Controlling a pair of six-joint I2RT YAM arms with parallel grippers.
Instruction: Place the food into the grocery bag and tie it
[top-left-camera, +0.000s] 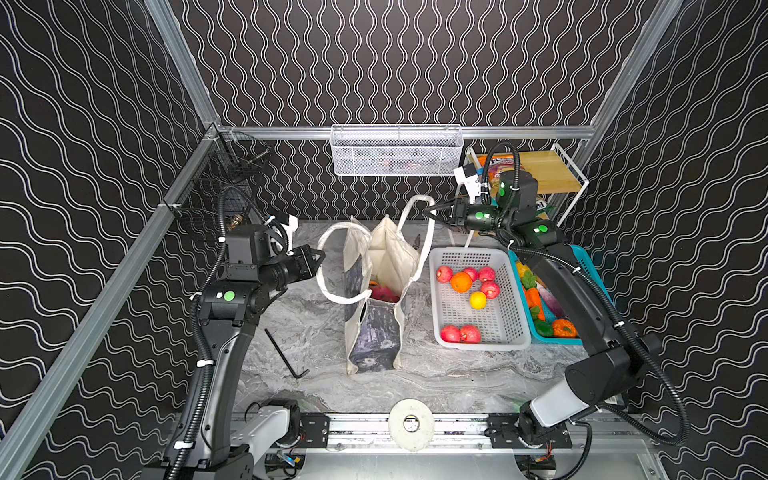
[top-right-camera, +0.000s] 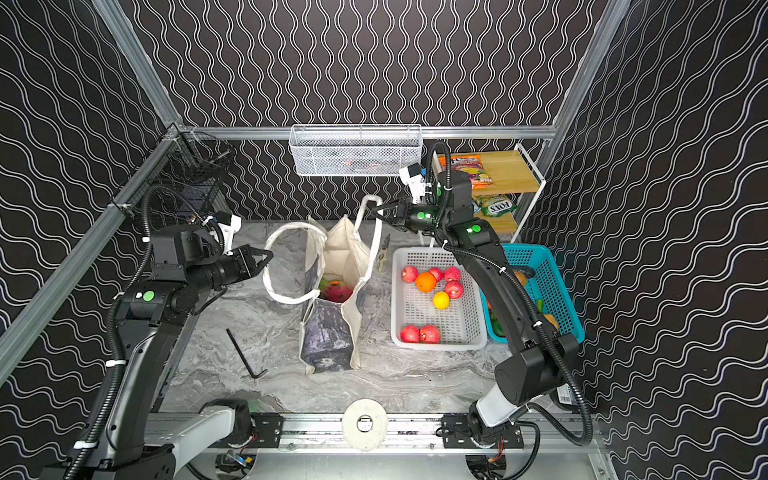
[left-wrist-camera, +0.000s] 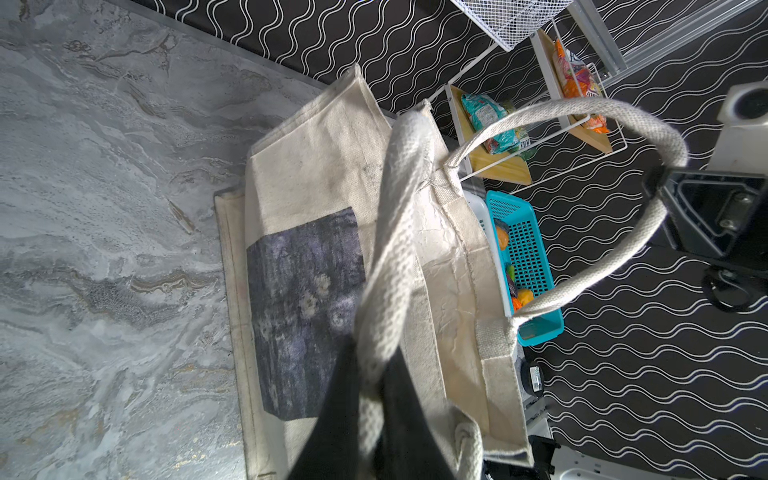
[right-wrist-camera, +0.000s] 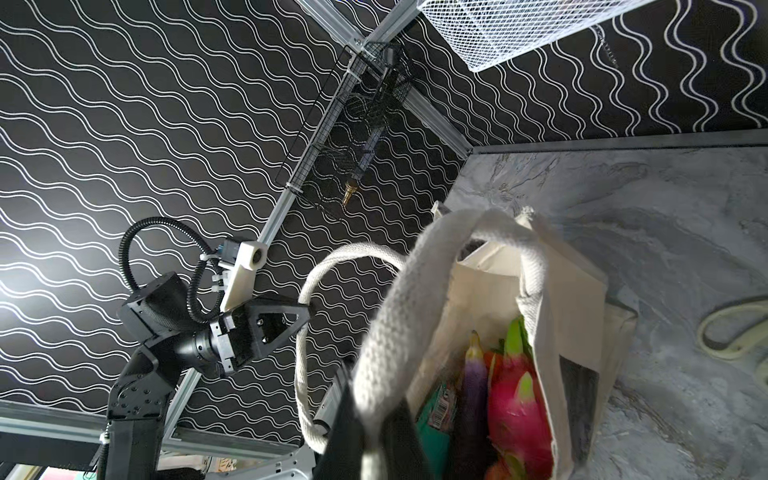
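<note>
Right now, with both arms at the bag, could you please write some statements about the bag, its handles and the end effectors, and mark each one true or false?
1. The left end effector is shut on one handle of the grocery bag. True.
2. The right end effector is open and holds nothing. False: it is shut on the other handle.
3. The grocery bag is empty. False: a pink dragon fruit and a purple eggplant lie inside it.
4. Red apples lie in the white basket. True.
</note>
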